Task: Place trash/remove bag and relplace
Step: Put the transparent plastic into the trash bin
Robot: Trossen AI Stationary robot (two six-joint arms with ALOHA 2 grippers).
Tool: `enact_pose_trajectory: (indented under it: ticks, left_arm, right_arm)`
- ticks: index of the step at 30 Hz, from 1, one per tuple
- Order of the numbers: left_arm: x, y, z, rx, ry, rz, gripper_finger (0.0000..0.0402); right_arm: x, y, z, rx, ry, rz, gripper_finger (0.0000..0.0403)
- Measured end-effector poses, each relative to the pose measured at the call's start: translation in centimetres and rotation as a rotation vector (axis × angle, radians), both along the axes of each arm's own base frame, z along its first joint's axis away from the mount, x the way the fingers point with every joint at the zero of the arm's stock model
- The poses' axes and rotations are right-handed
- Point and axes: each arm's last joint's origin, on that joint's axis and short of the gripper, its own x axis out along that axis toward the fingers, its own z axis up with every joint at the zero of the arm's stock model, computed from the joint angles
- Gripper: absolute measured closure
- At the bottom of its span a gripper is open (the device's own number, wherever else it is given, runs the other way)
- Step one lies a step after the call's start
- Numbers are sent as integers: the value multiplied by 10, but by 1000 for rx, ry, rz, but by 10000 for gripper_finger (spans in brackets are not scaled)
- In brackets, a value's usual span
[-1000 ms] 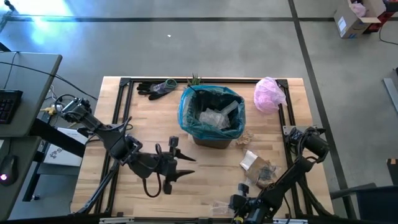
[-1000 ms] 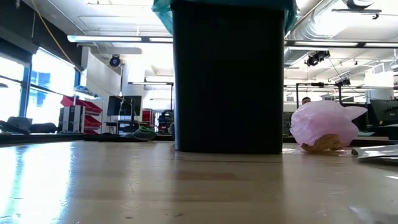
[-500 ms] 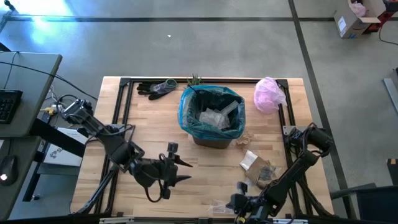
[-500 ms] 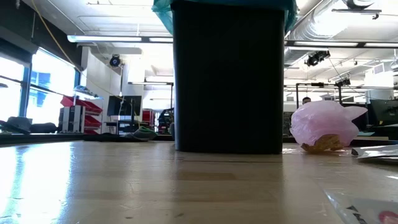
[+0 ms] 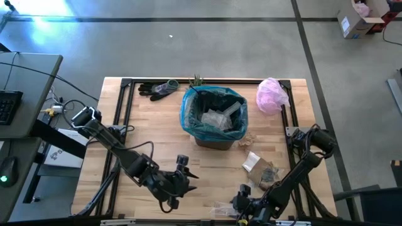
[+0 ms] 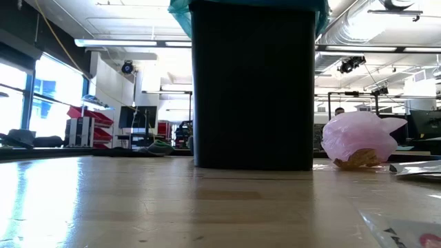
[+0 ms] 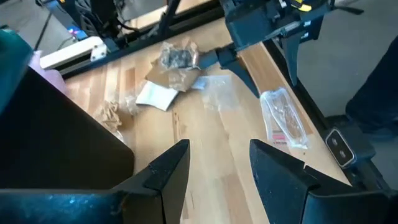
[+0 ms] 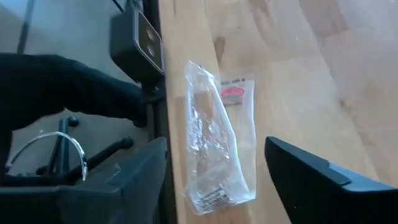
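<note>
Right claw open, hovering over clear wrapper lying flat at table front edge. Wrapper looks light, thin, crinkly, slippery; pinch mid-length. Left claw open, empty, near front. Teal bag lines bin at table centre.

High view straight down over the whole counter, low view level along its surface, close in front of the dark bin, wrist views near, both sharing the clear wrapper.
</note>
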Motion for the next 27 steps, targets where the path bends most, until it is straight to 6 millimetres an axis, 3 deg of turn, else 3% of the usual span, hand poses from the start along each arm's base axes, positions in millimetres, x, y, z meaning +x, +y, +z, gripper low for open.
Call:
enact_pose_trajectory:
  ticks: [6, 14, 18, 23, 27]
  left_arm:
    - [3, -8, -12, -5, 22, 3, 249]
    - [7, -13, -17, -29, 13, 9, 249]
    - [7, -14, -18, -29, 13, 9, 249]
    - [8, -14, -17, -39, 0, 10, 249]
    - [8, -14, -17, -38, -1, 13, 249]
  right_arm:
    - [2, 2, -24, -20, 76, 23, 129]
    - [7, -3, -45, -52, 149, 0, 161]
    - [8, -7, -47, -86, 166, -7, 227]
    - [9, -10, -49, -128, 152, 5, 372]
    - [9, -10, -47, -129, 134, -22, 393]
